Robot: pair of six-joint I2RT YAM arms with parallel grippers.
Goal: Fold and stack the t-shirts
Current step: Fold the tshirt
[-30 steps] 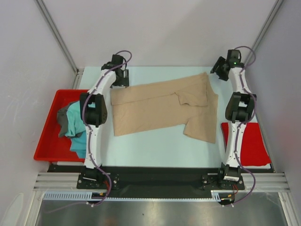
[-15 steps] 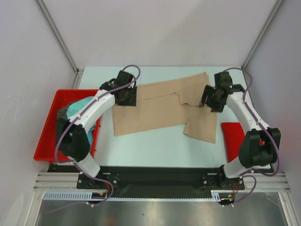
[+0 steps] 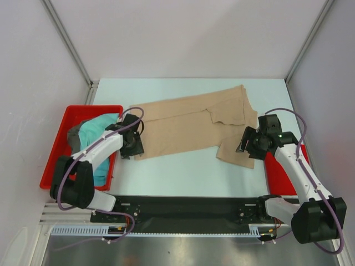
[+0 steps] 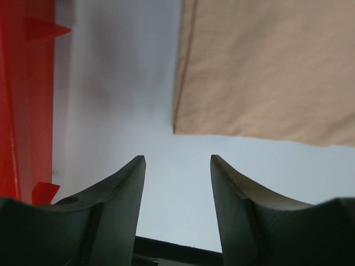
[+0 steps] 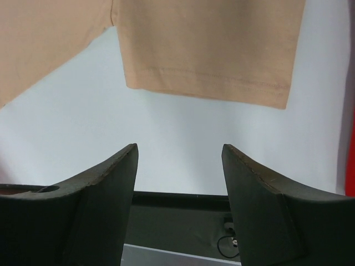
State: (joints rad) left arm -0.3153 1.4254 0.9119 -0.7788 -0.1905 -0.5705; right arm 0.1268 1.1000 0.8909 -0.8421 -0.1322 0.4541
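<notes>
The tan-beige t-shirt lies partly folded across the middle of the table. My left gripper is open and empty above the shirt's near left corner; it also shows in the left wrist view. My right gripper is open and empty over the shirt's near right sleeve end; it also shows in the right wrist view. The teal t-shirt and the dark grey t-shirt lie crumpled in the red tray at the left.
A flat red mat lies at the table's right edge under the right arm. The tray's red wall shows left of the left fingers. The black front rail runs along the near table edge.
Both arms have swung from the far corners toward the near side. The left gripper now sits at the shirt's near left corner, the right gripper at its near right sleeve. The shirt has not moved.
</notes>
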